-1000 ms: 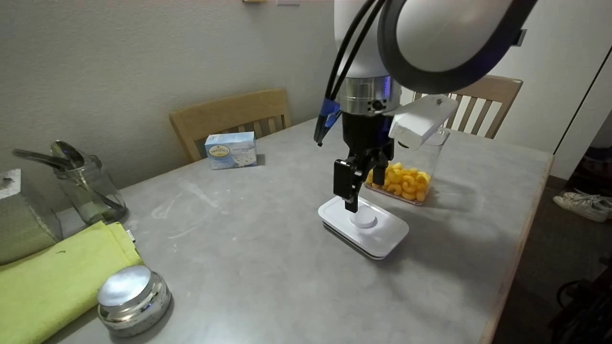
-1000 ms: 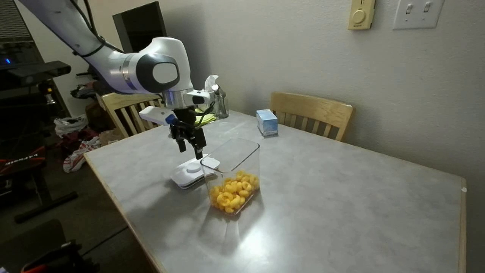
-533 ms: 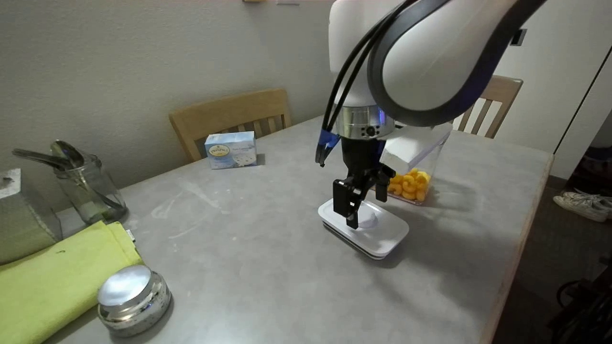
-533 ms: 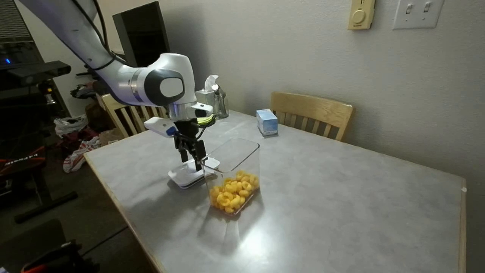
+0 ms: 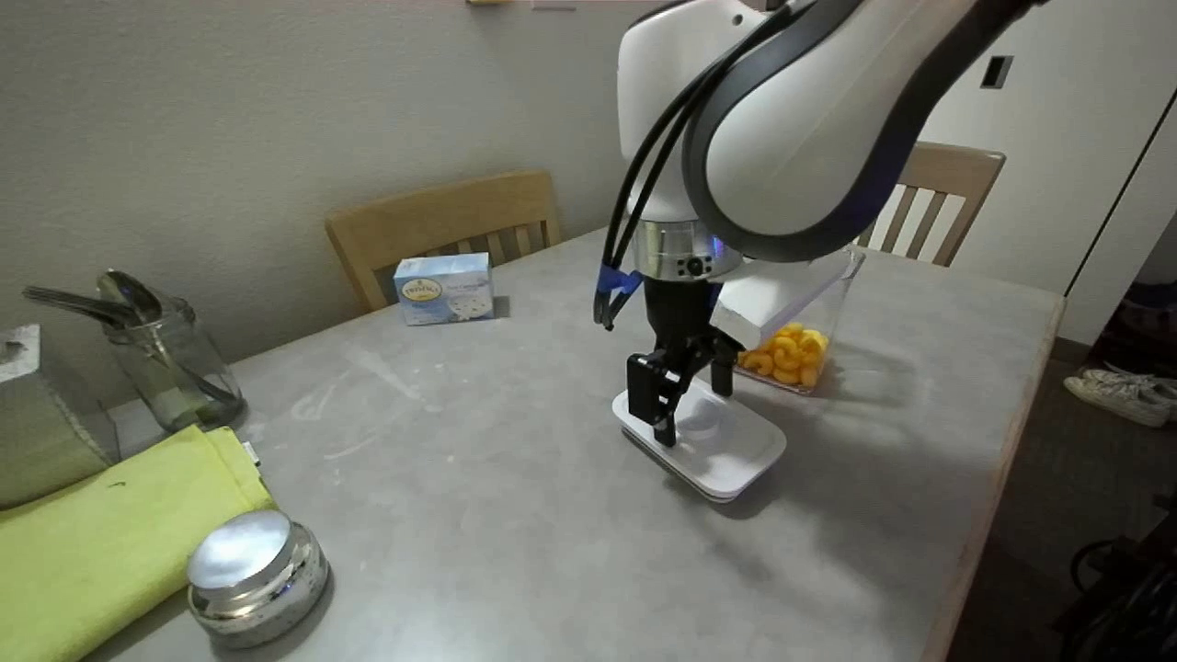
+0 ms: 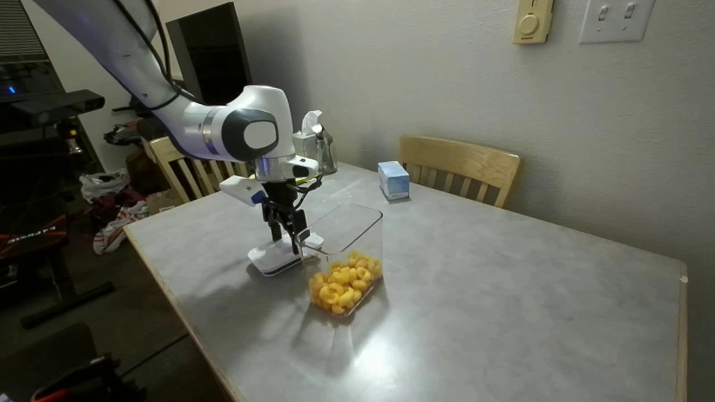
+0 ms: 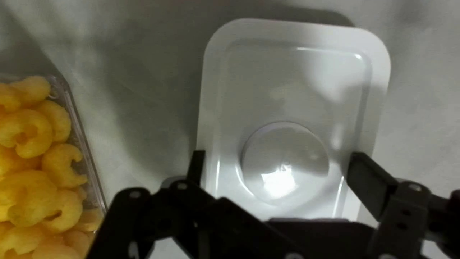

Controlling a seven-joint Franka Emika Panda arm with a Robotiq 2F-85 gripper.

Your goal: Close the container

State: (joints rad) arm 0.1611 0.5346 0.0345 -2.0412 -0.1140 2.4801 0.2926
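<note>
White, one lid (image 7: 291, 97) is lying under one claw (image 7: 278, 160) spread apart; one container (image 7: 85, 162) is sitting at wrist-view nine o'clock.

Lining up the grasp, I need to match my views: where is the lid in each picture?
In an exterior view: lid, right of centre, below-left of puffs.
In an exterior view: lid, left of centre, left of puffs.
Wrist view: lid, right of centre, right of puffs.
Shared landmark: the yellow puffs.
</note>
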